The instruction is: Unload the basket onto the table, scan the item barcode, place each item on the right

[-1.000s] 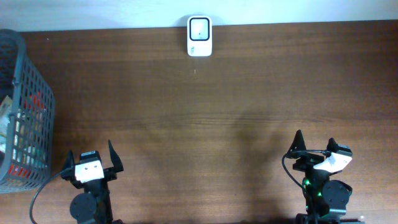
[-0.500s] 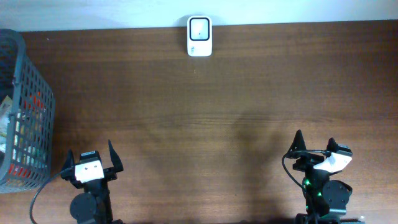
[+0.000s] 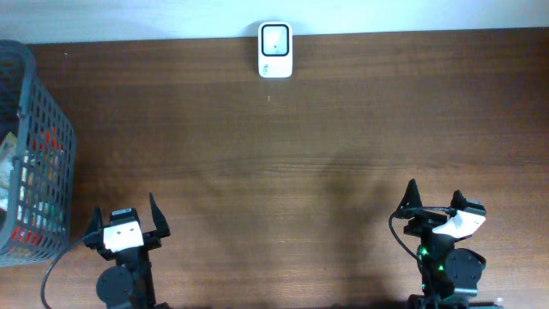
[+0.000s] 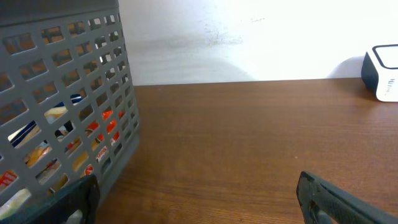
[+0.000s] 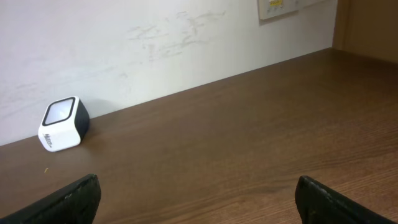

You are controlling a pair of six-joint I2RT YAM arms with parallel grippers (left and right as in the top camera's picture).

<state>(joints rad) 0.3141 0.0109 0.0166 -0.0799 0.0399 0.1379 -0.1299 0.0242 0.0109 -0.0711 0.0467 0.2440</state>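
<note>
Nothing is in hand yet, so this is the very start: fetch first, scan after. My left gripper (image 3: 125, 208) and right gripper (image 3: 435, 193) both stand at full spread and hold nothing. They sit at the near side of the table (image 3: 274, 154), straight across from the scanner (image 3: 275, 50), one to each side of its line.

The items (image 4: 102, 124) lie in the basket (image 3: 51, 129), well to the left of the scanner and nearer to me than it is. Through the mesh I make out red, orange and blue packets, but I cannot tell which face carries a barcode.

The next move looks like my left arm's job, being on the basket's side of the scanner. It calls for lifting above the rim, coming down into the basket, and closing on one packet only. After that I must find the barcode and turn it toward the scanner's window. The high mesh wall could catch my fingers if I go in low.
</note>
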